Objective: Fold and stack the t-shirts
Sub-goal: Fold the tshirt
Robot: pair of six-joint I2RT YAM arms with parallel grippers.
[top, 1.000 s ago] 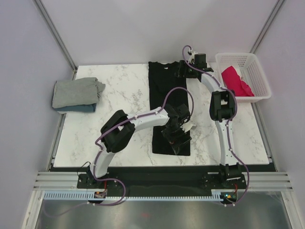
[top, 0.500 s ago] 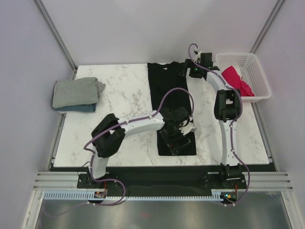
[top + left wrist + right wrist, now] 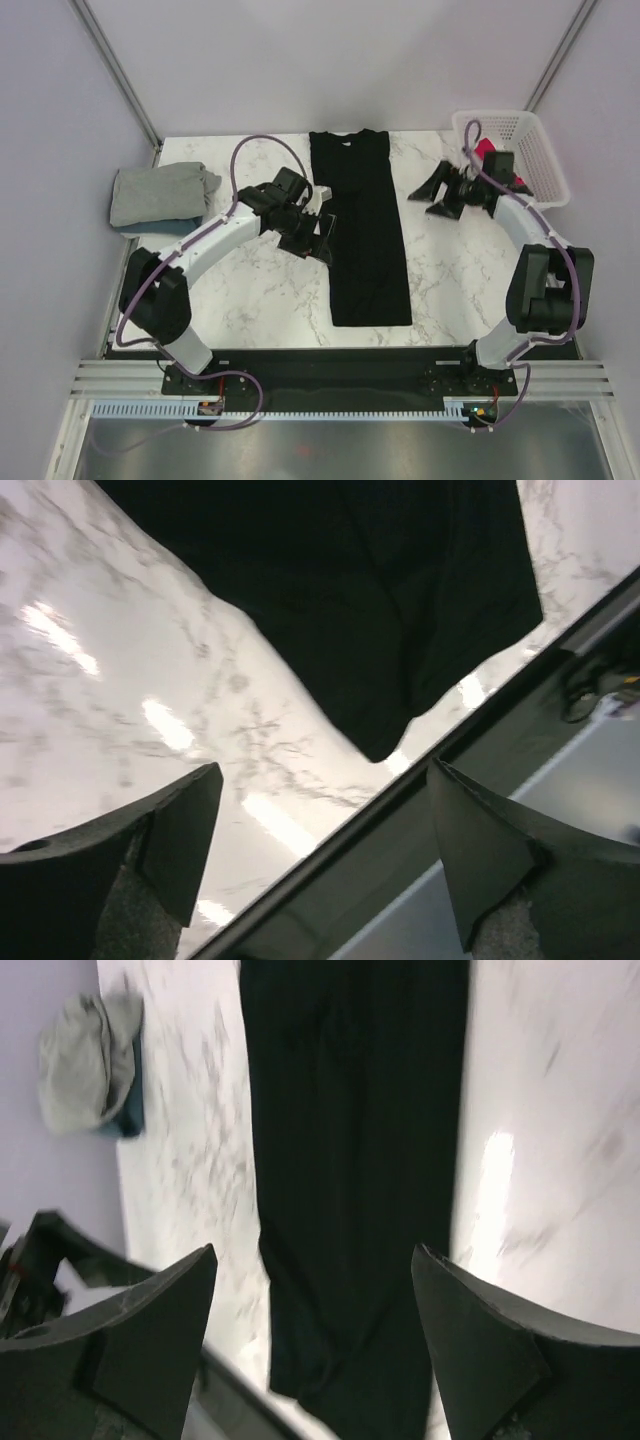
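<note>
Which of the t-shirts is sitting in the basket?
The crimson-pink t-shirt, in the white basket at the far right. The black t-shirt lies flat mid-table, and the grey t-shirt sits folded at the left.

Marble table point(image 3: 250, 290) — black t-shirt point(image 3: 365, 230); folded stack point(image 3: 165, 195)

I see the long t-shirt point(image 3: 365, 230) lying flat along the twelve-to-six line of the table point(image 3: 260, 290). At its nine o'clock, well apart, sits a stack of t-shirts point(image 3: 163, 195). At its two o'clock, the basket point(image 3: 540, 160) holds a loose t-shirt point(image 3: 486, 150).
</note>
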